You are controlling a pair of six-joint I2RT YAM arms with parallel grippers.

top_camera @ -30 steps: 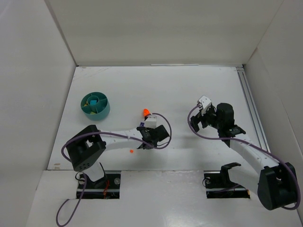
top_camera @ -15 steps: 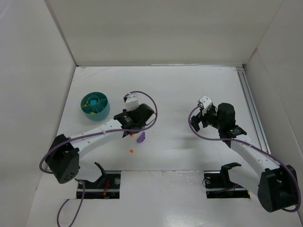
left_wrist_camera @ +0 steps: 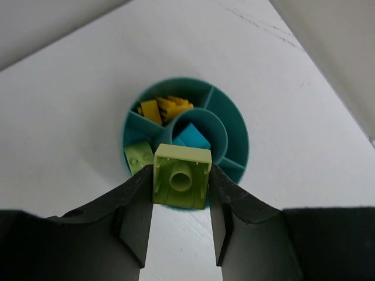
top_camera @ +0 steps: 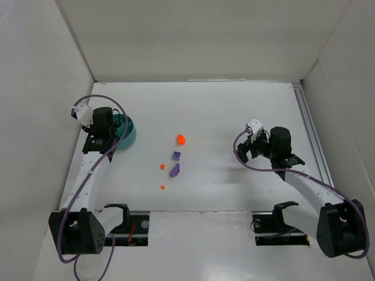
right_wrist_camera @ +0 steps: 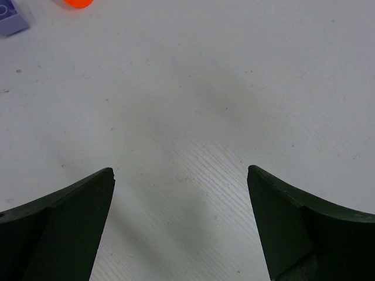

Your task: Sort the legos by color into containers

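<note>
My left gripper is shut on a lime green lego and holds it above the near rim of the teal tub. The tub holds yellow pieces, a cyan piece in the centre ring and a lime green piece. In the top view the left gripper covers the left part of the tub. Loose on the table lie an orange lego, two purple legos and two tiny orange bits. My right gripper is open and empty.
White walls enclose the table on three sides. A rail runs along the right edge. The right wrist view shows the orange lego and a purple lego at its top left.
My left arm has swung from the table's middle to the far left with the lime green lego and now hangs over the tub. The right arm has not moved.
</note>
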